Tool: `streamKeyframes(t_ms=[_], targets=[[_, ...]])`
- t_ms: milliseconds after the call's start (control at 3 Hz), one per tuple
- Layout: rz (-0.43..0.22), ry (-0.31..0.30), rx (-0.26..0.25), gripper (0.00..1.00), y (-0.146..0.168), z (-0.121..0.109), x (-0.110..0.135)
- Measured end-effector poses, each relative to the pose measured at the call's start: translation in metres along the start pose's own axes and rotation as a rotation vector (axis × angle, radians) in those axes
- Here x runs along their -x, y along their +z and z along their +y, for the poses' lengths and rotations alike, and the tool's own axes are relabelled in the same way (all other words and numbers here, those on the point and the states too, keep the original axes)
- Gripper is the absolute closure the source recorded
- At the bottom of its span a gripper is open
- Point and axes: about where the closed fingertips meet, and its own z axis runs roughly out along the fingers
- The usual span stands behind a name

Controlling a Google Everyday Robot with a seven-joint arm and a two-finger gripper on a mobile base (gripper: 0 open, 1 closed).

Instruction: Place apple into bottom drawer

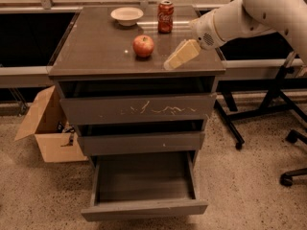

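Note:
The red apple [143, 46] with yellowish patches sits on the grey cabinet top [91, 47], near its middle. My gripper [175, 60] hangs over the top's right part, a little to the right of the apple and apart from it, its pale fingers pointing down-left. It holds nothing. The bottom drawer [144, 183] is pulled out; its grey box interior shows with nothing in it.
A red soda can [165, 17] and a white bowl [127, 16] stand at the back of the top. The scratched top drawer [139, 110] and middle drawer [141, 142] are closed. A cardboard box [45, 128] sits left of the cabinet; chair legs [283, 128] stand to the right.

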Motion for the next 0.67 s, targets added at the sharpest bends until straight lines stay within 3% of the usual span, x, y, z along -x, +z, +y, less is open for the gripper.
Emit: streamKeyframes(t_ms=[667], targets=[[-0.024, -0.001, 0.010, 0.00, 0.012, -0.005, 0.000]])
